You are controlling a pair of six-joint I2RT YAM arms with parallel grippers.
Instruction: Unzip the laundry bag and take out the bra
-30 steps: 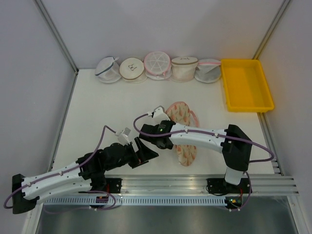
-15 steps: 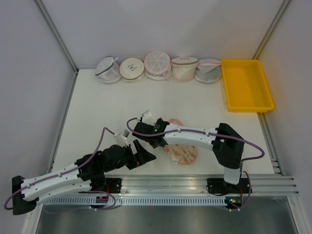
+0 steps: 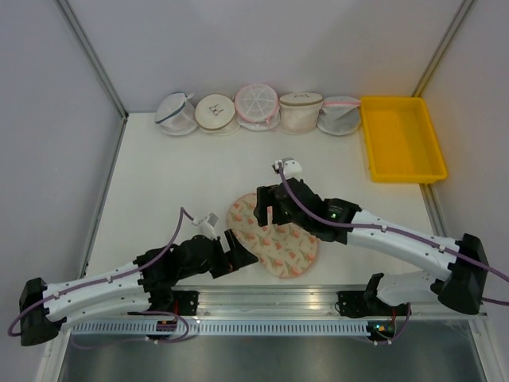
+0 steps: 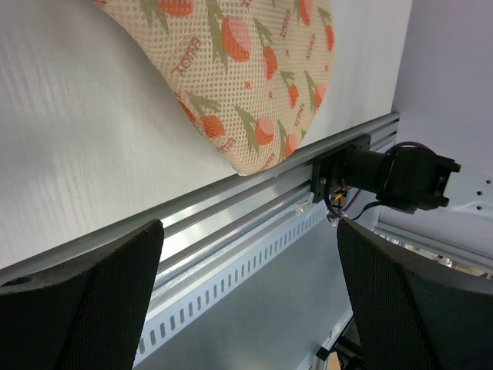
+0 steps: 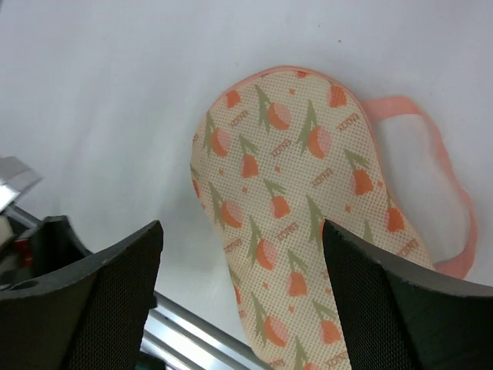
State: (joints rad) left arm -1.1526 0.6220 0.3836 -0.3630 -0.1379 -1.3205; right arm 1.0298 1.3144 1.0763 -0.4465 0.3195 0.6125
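Note:
The laundry bag [image 3: 274, 243] lies flat on the white table near its front edge, cream with an orange flower print and pink trim. In the right wrist view the laundry bag [image 5: 296, 208] fills the middle, with its pink loop [image 5: 443, 173] trailing off to the right. My right gripper [image 3: 266, 208] hovers over the bag's far end, open and holding nothing [image 5: 243, 304]. My left gripper [image 3: 238, 253] sits at the bag's left edge, open and empty [image 4: 246, 301], and the bag [image 4: 239, 69] shows at the top of its view. The bra is hidden.
Several round mesh bags [image 3: 256, 107] stand in a row along the back wall. A yellow tray [image 3: 402, 139] sits at the back right. An aluminium rail [image 3: 318, 298] runs along the table's near edge, right below the bag.
My right gripper has opened and let go of the bag, and has risen. The bag has shifted left and now lies spread out. The left gripper edged towards it.

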